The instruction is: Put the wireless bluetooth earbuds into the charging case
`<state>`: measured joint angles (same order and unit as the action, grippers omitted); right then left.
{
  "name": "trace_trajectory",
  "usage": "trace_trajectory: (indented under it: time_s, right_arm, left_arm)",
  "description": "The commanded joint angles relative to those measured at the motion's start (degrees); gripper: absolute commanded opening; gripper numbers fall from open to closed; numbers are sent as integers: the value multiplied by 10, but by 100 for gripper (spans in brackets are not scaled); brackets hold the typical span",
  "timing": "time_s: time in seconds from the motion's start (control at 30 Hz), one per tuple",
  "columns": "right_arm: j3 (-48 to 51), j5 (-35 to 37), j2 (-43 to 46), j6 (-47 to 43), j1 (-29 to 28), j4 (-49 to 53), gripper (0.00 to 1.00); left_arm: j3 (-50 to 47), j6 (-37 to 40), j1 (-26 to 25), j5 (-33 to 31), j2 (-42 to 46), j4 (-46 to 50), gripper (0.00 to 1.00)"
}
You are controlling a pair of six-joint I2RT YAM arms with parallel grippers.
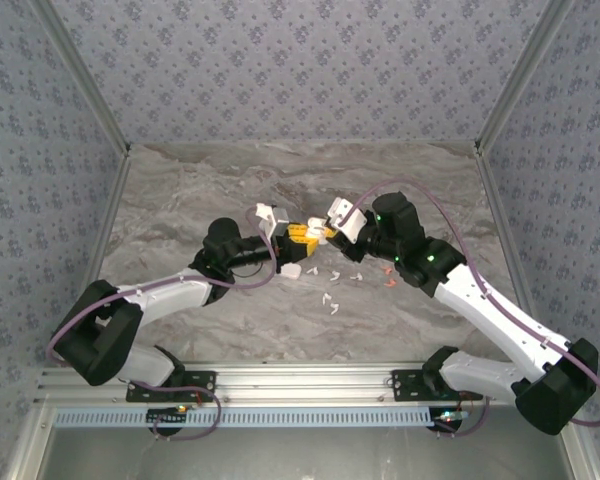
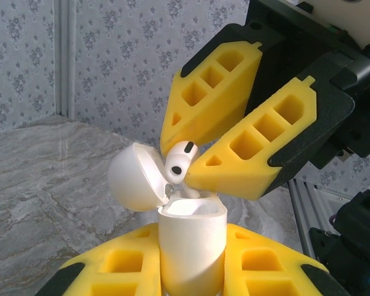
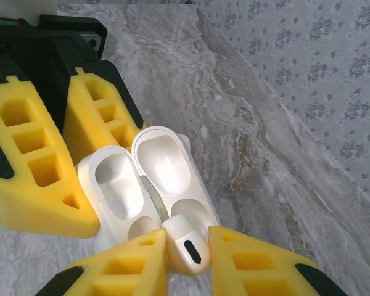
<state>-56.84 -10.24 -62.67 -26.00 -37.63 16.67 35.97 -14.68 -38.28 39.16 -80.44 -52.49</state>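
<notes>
My left gripper (image 2: 191, 274) is shut on the white charging case (image 2: 191, 246), held upright with its lid (image 2: 132, 179) swung open to the left. Just above the case's mouth, my right gripper (image 3: 188, 256) is shut on a white earbud (image 3: 188, 246). Seen from the left wrist, that earbud (image 2: 180, 161) hangs stem down by the hinge, pinched between the right gripper's yellow fingers (image 2: 259, 148). The right wrist view shows the open charging case (image 3: 114, 185) with its hollow wells. In the top view, the two grippers, left (image 1: 298, 236) and right (image 1: 320, 235), meet at the table's middle.
Loose white earbuds (image 1: 330, 300) and two orange-red ones (image 1: 389, 277) lie on the marble table (image 1: 180, 200) just in front of the grippers. A small white object (image 1: 291, 270) sits below the left gripper. Patterned walls enclose the table on three sides.
</notes>
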Motion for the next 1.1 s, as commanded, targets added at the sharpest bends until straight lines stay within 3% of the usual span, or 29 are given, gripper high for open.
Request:
trace_trajectory:
  time_s: [0.0, 0.27, 0.53, 0.7, 0.9, 1.07]
  right_arm:
    - [-14, -57, 5, 0, 1, 29, 24]
    - [-24, -103, 4, 21, 20, 38, 30]
    - [-56, -153, 7, 67, 55, 39, 50]
    - [-88, -77, 10, 156, 92, 66, 58]
    - [-69, 20, 5, 312, 155, 154, 57]
    - [20, 54, 4, 437, 170, 171, 50]
  left_arm:
    - [19, -1, -1, 0, 15, -26, 0]
    - [16, -1, -1, 0, 15, -28, 0]
    - [13, 0, -2, -4, 17, -32, 0]
    - [0, 19, -2, -43, 34, -17, 0]
    - [-20, 62, -1, -90, 74, 20, 0]
    - [-18, 90, 0, -100, 104, 60, 0]
